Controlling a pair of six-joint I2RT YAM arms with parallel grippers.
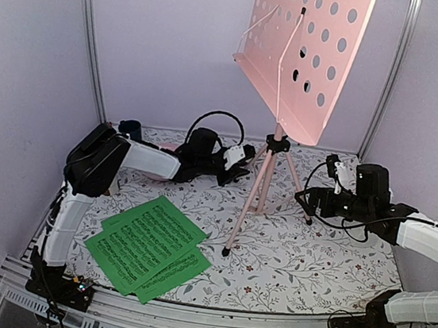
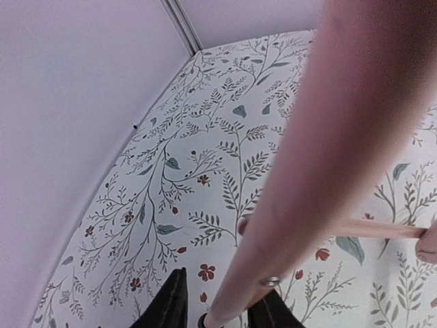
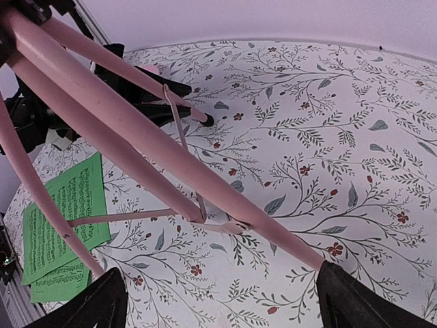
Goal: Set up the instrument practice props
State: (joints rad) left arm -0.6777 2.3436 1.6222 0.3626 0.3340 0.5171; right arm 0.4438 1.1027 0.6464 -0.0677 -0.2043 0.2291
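The pink tripod music stand (image 1: pixel 268 170) stands mid-table, its perforated desk (image 1: pixel 312 55) high at the back. Green sheet-music pages (image 1: pixel 149 243) lie flat at the front left. My left gripper (image 1: pixel 240 165) is at the stand's rear left leg. In the left wrist view that leg (image 2: pixel 321 157) runs between the jaws of the left gripper (image 2: pixel 222 311), against the right finger, with a gap on the left. My right gripper (image 1: pixel 307 200) is wide open at the right leg's foot. In the right wrist view it (image 3: pixel 225 307) has that leg (image 3: pixel 205 178) ending by the right finger. The metronome is out of view.
A dark blue cup (image 1: pixel 132 129) stands at the back left behind my left arm. The enclosure's purple walls and metal posts (image 1: pixel 91 36) close in the floral tablecloth (image 1: pixel 311 263) on three sides. The stand's front leg foot (image 1: pixel 226 252) rests near the pages.
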